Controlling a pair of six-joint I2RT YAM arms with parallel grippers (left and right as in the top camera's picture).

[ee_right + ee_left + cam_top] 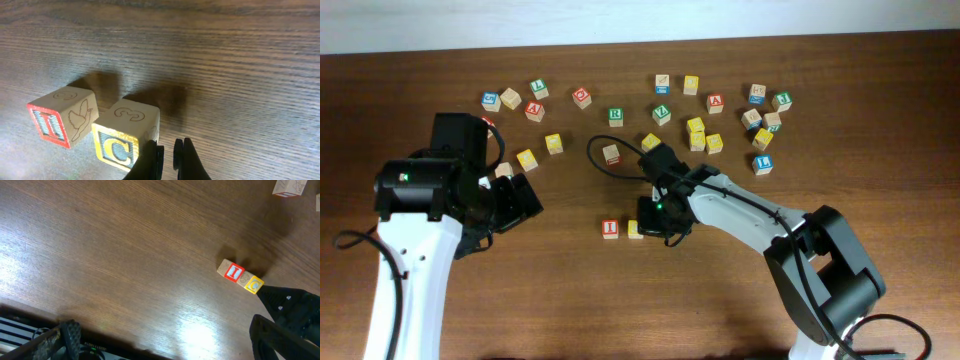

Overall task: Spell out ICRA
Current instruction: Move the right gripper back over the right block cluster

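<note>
A red-framed I block [610, 229] and a yellow-framed C block [635, 229] sit side by side on the table, the I on the left. The right wrist view shows the I block [60, 122] and the C block [125, 135] close up. My right gripper [167, 150] is shut with nothing between its fingers, its left finger against the C block's right side. From above, the right gripper [656, 215] is just right of the C. My left gripper [515, 205] stands wide open and empty, well left of the pair; its wrist view shows the I block [231, 272] and the C block [254, 284].
Several loose letter blocks lie scattered across the back of the table, among them a green R [616, 116], a red A [534, 110] and another red A [715, 102]. A black cable [605, 165] loops behind the right gripper.
</note>
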